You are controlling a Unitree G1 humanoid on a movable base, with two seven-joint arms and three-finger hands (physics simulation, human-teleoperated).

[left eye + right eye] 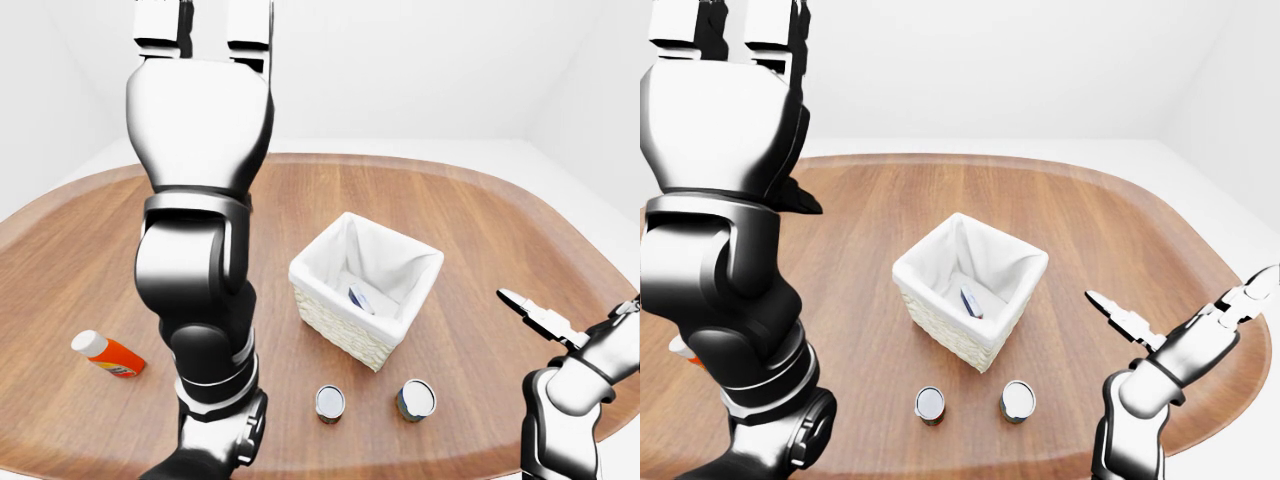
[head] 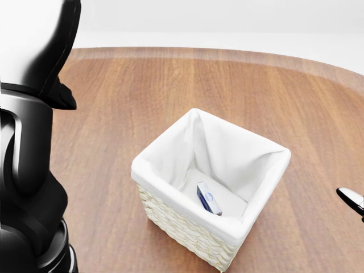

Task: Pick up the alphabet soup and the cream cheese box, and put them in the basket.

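The cream cheese box (image 2: 209, 198) is lying tilted on the white lining at the bottom of the basket (image 2: 170, 213), which is sitting near the middle of the wooden tabletop (image 1: 480, 230). In the left-eye view, 2 cans are standing upright just below the basket: the left can (image 1: 330, 402) and the right can (image 1: 416, 399). Both show only their round lids, so which of them is the alphabet soup cannot be told. They are standing apart from each other and apart from the basket, between the 2 arms.

The left robot hand (image 1: 203, 22) is raised high, well above and to the left of the basket, with its fingers pointing up at the top edge of the view; it is holding nothing that shows, and the fingers are spread apart, though their tips are cut off. An orange bottle with a white cap (image 1: 108, 353) is lying on its side on the tabletop, to the left of that arm and well apart from the cans.

The right robot hand (image 1: 1185, 315) is reaching in from the lower right, its fingers spread wide and empty, hovering over the tabletop to the right of the right can and well clear of the basket.
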